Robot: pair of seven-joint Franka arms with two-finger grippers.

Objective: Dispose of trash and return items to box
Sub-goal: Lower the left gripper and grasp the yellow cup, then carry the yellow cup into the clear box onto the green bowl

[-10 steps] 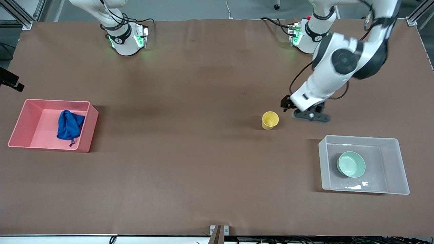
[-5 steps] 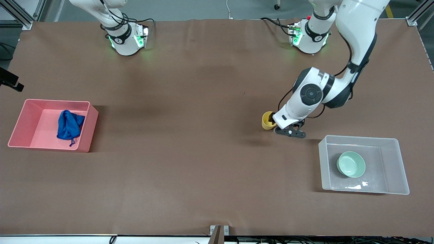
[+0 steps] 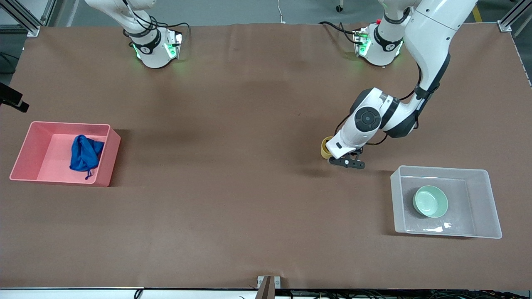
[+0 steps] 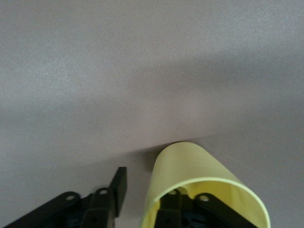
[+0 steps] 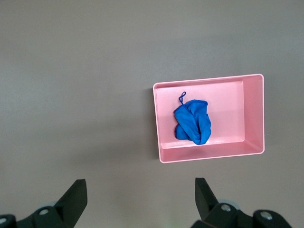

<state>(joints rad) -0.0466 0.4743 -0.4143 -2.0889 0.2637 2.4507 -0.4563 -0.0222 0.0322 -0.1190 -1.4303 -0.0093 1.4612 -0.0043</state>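
left pincer (image 4: 137,202) straddles the cup's (image 3: 324,146) wall, fingers apart, one inside and one outside, not yet closed. bowl (image 3: 430,201) sits in the box (image 3: 482,174) nearby; cloth (image 3: 85,153) in the pink bin (image 3: 25,153), under the waiting, open right pincer (image 5: 137,202). only the cup remains.

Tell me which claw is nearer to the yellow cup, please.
The left claw: it is at the yellow cup, one finger inside it and one outside against its wall. The right claw hangs open high over the table, above the pink bin.
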